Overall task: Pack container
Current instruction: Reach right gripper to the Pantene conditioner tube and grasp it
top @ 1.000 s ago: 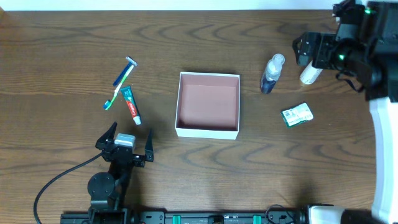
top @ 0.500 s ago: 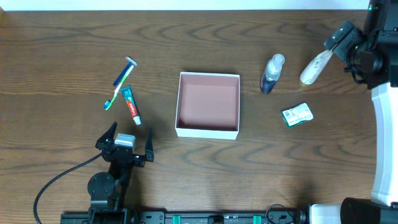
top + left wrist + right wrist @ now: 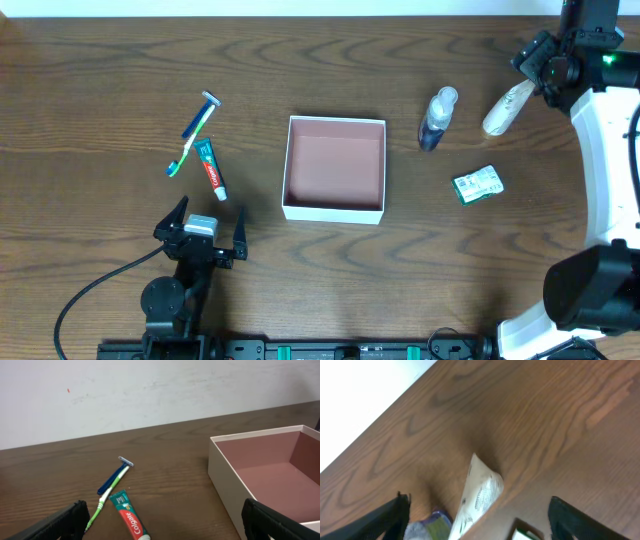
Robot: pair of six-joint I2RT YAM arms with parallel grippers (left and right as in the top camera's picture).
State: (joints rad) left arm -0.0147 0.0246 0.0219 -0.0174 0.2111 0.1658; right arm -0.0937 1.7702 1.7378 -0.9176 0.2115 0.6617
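Note:
The container (image 3: pixel 333 211) is a square white-walled box with an empty pinkish-brown inside, at the table's middle; its near corner shows in the left wrist view (image 3: pixel 225 480). My left gripper (image 3: pixel 200 232) is open and empty, low at the front left, facing a toothpaste tube (image 3: pixel 129 521), a green toothbrush (image 3: pixel 107 495) and a blue razor (image 3: pixel 114 476). My right gripper (image 3: pixel 540 65) is open and empty at the far right, above the far end of a white tube (image 3: pixel 506 108), which lies between its fingers in the right wrist view (image 3: pixel 479 495).
A clear spray bottle (image 3: pixel 436 118) with a dark blue base lies right of the container. A green packet (image 3: pixel 477 185) lies nearer the front right. Toothpaste (image 3: pixel 211 170), toothbrush (image 3: pixel 190 145) and razor (image 3: pixel 198 115) lie left of the container. A black cable trails at the front left.
My right gripper has drawn back from over the white tube to the right and toward the table's far edge, and the arm has turned. The tube stays on the table. The left arm is still.

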